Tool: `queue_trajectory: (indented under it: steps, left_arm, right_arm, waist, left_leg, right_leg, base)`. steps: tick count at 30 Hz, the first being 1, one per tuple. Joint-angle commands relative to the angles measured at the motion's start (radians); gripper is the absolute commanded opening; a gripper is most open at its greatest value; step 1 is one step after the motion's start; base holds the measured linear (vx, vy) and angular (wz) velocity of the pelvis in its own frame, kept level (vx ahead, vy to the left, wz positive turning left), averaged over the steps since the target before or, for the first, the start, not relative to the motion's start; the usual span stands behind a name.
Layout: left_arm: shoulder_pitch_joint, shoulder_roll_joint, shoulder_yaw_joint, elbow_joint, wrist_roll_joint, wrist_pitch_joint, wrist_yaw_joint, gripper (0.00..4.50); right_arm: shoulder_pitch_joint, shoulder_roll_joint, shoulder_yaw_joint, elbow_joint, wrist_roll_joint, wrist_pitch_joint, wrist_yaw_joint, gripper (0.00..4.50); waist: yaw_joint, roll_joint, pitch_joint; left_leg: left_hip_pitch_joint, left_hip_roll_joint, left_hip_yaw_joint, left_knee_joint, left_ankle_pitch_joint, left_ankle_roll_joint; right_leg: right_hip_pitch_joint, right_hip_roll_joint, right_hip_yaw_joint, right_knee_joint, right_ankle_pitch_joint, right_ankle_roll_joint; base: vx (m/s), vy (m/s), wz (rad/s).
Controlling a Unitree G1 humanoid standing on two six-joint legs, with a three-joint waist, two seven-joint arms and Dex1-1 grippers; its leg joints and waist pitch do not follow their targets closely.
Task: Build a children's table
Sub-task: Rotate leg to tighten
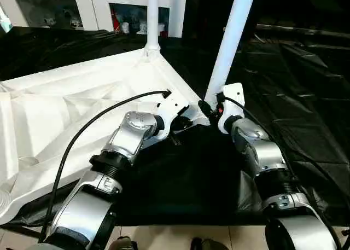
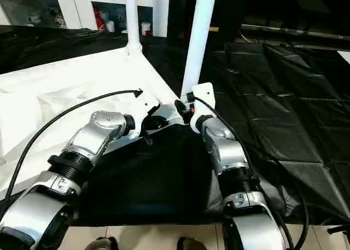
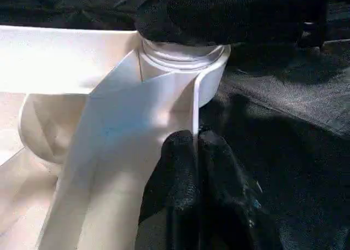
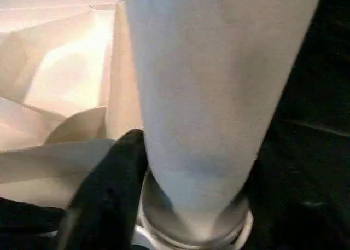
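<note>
Leg seated at near corner socket of inverted tabletop

Tabletop (image 1: 71, 105) upside down on black floor sheet (image 2: 284, 113), ribbed underside up. Right gripper (image 1: 210, 109) closed around near leg (image 1: 228, 42) just above the corner socket (image 3: 186, 69), leg upright. Left gripper (image 3: 196, 151) pinched narrow on the tabletop rim beside that socket. Second leg (image 1: 152, 17) upright in far corner. White cabinet (image 1: 98, 6) behind.
</note>
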Motion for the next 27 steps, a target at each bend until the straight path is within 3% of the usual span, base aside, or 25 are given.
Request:
queue_trajectory:
  steps: [1, 5, 10, 15, 17, 20, 24, 27]
  left_arm:
    - [0.002, -0.027, -0.022, 0.018, -0.024, -0.048, -0.030, 0.00]
    - [0.015, 0.019, -0.022, 0.015, -0.029, -0.106, -0.098, 0.00]
    - [0.061, 0.105, -0.044, -0.043, -0.067, -0.122, -0.294, 0.00]
    - [0.095, 0.161, -0.052, -0.098, -0.117, -0.130, -0.449, 0.00]
    - [0.097, 0.166, -0.052, -0.102, -0.121, -0.128, -0.461, 0.00]
    - [0.102, 0.184, -0.036, -0.116, -0.154, -0.123, -0.515, 0.00]
    - [0.108, 0.196, -0.031, -0.118, -0.158, -0.127, -0.544, 0.00]
    - [0.110, 0.197, -0.028, -0.116, -0.153, -0.131, -0.546, 0.00]
  right_arm:
    - [0.011, 0.027, 0.053, 0.055, 0.022, 0.036, 0.078, 3.03]
    - [0.023, -0.042, 0.090, 0.030, 0.019, 0.029, 0.211, 3.03]
    - [0.078, -0.166, 0.145, -0.080, 0.043, 0.021, 0.470, 3.03]
    - [0.112, -0.255, 0.166, -0.172, 0.087, 0.051, 0.645, 3.03]
    - [0.115, -0.266, 0.170, -0.180, 0.091, 0.053, 0.665, 3.03]
    - [0.125, -0.319, 0.189, -0.207, 0.102, 0.075, 0.753, 3.03]
    - [0.133, -0.347, 0.202, -0.228, 0.112, 0.093, 0.810, 3.03]
    - [0.133, -0.351, 0.203, -0.233, 0.115, 0.102, 0.821, 2.71]
  waist:
    - [0.002, -0.001, -0.050]
    - [0.004, -0.002, -0.052]
    - [0.012, -0.007, -0.053]
    - [0.010, -0.013, -0.062]
    - [0.012, -0.010, -0.062]
    - [0.018, -0.013, -0.055]
    - [0.020, -0.013, -0.051]
    - [0.020, -0.013, -0.051]
  left_leg:
    - [0.009, 0.008, -0.005, -0.076, -0.310, 0.014]
    - [0.008, 0.008, -0.004, -0.074, -0.301, 0.019]
    - [0.004, 0.011, -0.001, -0.071, -0.243, 0.056]
    - [0.008, 0.010, 0.007, -0.055, -0.107, 0.114]
    - [0.011, 0.010, 0.009, -0.053, -0.094, 0.126]
    - [0.013, 0.012, 0.010, -0.054, -0.120, 0.129]
    - [0.015, 0.014, 0.009, -0.058, -0.164, 0.105]
    - [0.014, 0.014, 0.008, -0.059, -0.171, 0.092]
  right_leg:
    - [0.036, -0.023, 0.016, -0.082, -0.330, -0.132]
    - [0.040, -0.023, 0.016, -0.080, -0.303, -0.143]
    - [0.050, -0.027, 0.016, -0.073, -0.241, -0.167]
    - [0.056, -0.019, 0.015, -0.045, -0.015, -0.250]
    - [0.055, -0.020, 0.015, -0.042, 0.010, -0.266]
    - [0.055, -0.024, 0.016, -0.046, -0.042, -0.267]
    - [0.051, -0.026, 0.017, -0.055, -0.134, -0.246]
    - [0.050, -0.027, 0.017, -0.057, -0.161, -0.238]
  base:
    - [0.000, 0.000, 0.00]
    - [0.000, 0.000, 0.00]
    - [0.000, 0.000, 0.00]
    - [0.000, 0.000, 0.00]
    - [0.000, 0.000, 0.00]
    - [0.000, 0.000, 0.00]
    - [0.000, 0.000, 0.00]
    - [0.000, 0.000, 0.00]
